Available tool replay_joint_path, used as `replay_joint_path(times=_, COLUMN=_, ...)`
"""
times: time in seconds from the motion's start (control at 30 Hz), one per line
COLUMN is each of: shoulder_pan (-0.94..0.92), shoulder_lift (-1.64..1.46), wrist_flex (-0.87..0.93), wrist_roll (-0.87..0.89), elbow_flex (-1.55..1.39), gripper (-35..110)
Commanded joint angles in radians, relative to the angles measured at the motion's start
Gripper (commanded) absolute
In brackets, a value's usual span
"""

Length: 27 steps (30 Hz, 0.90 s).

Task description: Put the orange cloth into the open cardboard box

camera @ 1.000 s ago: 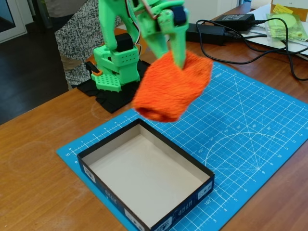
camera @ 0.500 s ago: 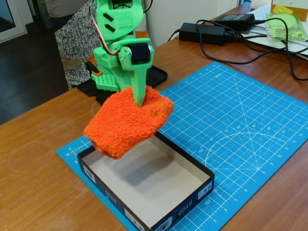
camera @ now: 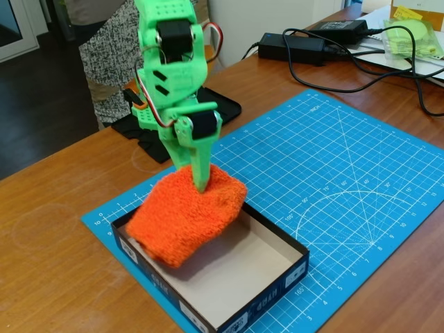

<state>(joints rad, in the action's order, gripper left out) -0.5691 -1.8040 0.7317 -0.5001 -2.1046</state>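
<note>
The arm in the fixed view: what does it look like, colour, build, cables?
The arm is bright green printed plastic throughout, with black servo blocks set into its joints. Its base has a perforated, dotted face and a small orange part on one side. Thin red, black and white wires loop beside the upper joints. The gripper tapers into a narrow green finger.

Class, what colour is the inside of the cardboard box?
Plain beige-white, inside the open cardboard box; seen best in the fixed view.
</note>
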Motion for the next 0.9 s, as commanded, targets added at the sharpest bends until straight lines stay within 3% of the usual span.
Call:
replay_joint_path(times=0.0, shoulder_pan=-0.026, shoulder_lift=0.023, wrist_flex=-0.051, wrist_roll=-0.028, elbow_flex=-0.021, gripper=0)
replay_joint_path(times=0.17, shoulder_pan=-0.031, shoulder_lift=0.06, wrist_flex=-0.072, wrist_roll=-0.037, elbow_flex=-0.021, gripper=2)
replay_joint_path(times=0.4, shoulder_pan=-0.011, shoulder_lift=-0.002, wrist_flex=-0.038, wrist_roll=-0.031, elbow_flex=-0.023, gripper=32)
replay_joint_path(times=0.87, shoulder_pan=0.184, shoulder_lift=-0.41, wrist_flex=0.15, wrist_roll=0.115, elbow_flex=-0.074, gripper=21)
